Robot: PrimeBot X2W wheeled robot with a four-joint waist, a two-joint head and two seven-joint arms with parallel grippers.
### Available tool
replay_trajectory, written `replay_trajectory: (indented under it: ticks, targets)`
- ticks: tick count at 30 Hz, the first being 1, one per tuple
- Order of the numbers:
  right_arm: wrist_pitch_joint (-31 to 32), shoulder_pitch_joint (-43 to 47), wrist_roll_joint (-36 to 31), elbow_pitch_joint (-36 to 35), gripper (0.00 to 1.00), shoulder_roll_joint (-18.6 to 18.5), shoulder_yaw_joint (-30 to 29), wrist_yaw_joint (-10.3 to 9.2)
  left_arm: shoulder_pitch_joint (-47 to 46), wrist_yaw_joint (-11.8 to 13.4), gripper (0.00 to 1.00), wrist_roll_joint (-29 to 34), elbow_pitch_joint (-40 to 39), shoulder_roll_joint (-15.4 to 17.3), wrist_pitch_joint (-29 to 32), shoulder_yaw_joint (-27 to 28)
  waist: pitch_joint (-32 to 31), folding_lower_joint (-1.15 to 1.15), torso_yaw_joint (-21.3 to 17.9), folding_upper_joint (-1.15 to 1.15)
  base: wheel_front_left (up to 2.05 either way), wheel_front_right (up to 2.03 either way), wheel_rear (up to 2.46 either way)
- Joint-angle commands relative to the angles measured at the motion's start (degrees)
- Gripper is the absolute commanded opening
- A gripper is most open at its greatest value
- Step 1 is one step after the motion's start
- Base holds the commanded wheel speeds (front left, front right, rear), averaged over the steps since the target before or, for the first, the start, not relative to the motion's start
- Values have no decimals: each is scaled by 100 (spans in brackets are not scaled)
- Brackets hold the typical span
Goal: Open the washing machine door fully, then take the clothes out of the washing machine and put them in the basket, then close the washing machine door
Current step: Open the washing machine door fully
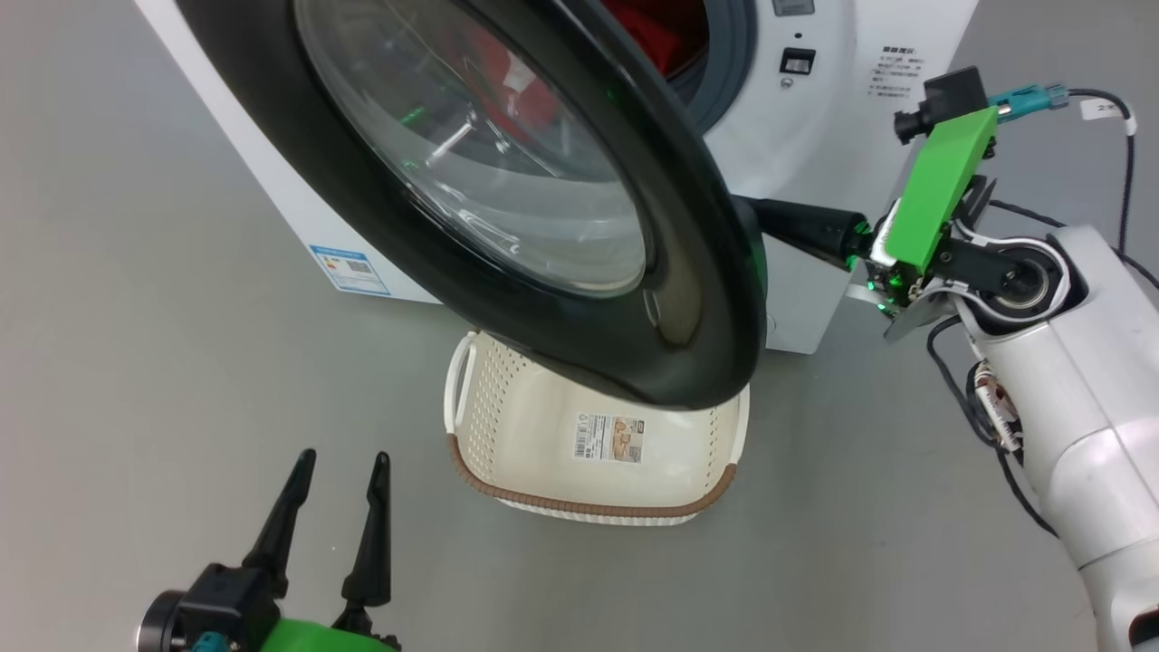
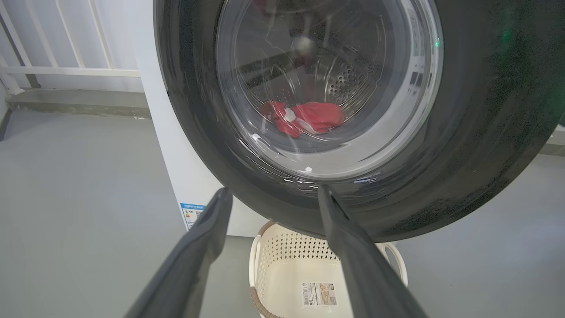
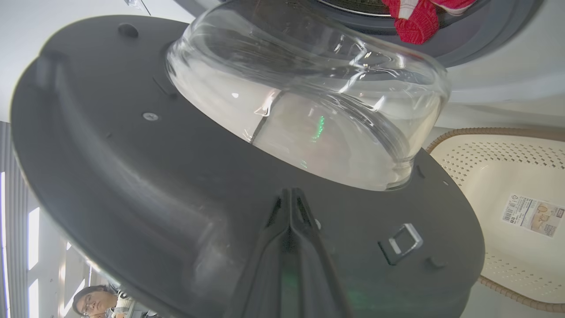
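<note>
The washing machine door (image 1: pixel 697 299) stands partly swung out from the washing machine (image 1: pixel 842 163), its glass porthole (image 1: pixel 507 163) facing me. Red clothes (image 1: pixel 652 36) lie in the drum, and through the glass they appear as clothes (image 2: pixel 309 117) in the left wrist view. My right gripper (image 1: pixel 756 215) is shut, with its fingertips (image 3: pixel 291 196) against the door's dark inner face (image 3: pixel 154 185) just below the glass bulge. Low on the left, my left gripper (image 1: pixel 337 471) is open and holds nothing, short of the door (image 2: pixel 463 154). The basket (image 1: pixel 507 426) sits on the floor under the door.
Grey floor surrounds the machine and basket (image 2: pixel 282 260). A blue label (image 1: pixel 349 269) marks the machine's lower side. White railings (image 2: pixel 66 44) stand behind on the left. A person (image 3: pixel 95 300) appears at the lower left of the right wrist view. The door latch (image 3: pixel 399 240) lies beside my right fingers.
</note>
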Motion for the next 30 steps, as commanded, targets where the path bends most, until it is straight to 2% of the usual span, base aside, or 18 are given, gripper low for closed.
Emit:
replay_trajectory:
  ticks: [1,20,30]
  targets:
    - [47,79,51,-245,0,155,77,10,-11,55,100,79,-132,97,-69,203,-36,0,36,0,0,0,0]
    - [380,1034,98,-1131,0,489,425,10,225,151,100,68,-104,97,-69,99,-374,0,418,0,0,0,0]
    - [501,1253,51,-1351,0,703,641,10,283,195,100,18,-104,97,-69,81,-452,0,629,0,0,0,0]
